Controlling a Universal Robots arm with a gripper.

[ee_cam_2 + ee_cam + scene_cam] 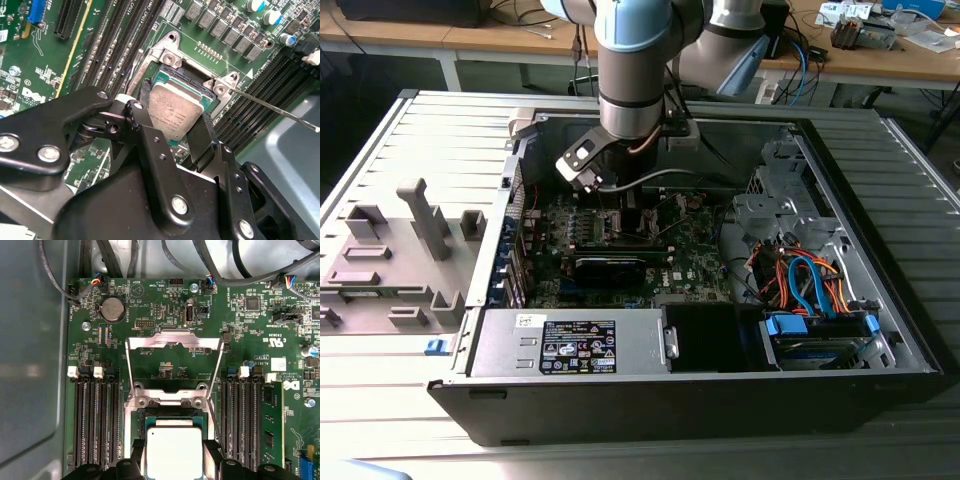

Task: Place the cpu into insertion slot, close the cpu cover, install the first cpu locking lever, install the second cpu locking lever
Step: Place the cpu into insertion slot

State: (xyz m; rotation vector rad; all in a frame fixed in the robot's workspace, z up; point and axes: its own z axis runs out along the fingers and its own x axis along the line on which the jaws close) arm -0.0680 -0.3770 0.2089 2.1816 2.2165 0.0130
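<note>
In both wrist views the cpu [175, 111] [174, 454], a flat square chip with a silver-grey top, sits between my two black fingers [144, 102], which touch its opposite edges. My gripper [174, 114] [174, 459] is shut on the cpu. It holds the chip right over the insertion slot [172, 419] [172, 75], slightly tilted; I cannot tell if the chip is seated. The cpu cover [172, 340] is swung open behind the slot. A thin wire locking lever [275, 107] stands free beside it. In the exterior view the arm [635, 80] reaches down into the case.
Long black memory slots [97, 420] flank the socket, with one memory stick [267, 425] fitted. A black card [610, 268], a power supply [570, 345] and a drive cage with blue and orange cables [810, 285] crowd the case. A grey fixture [390, 260] sits outside at the exterior view's left.
</note>
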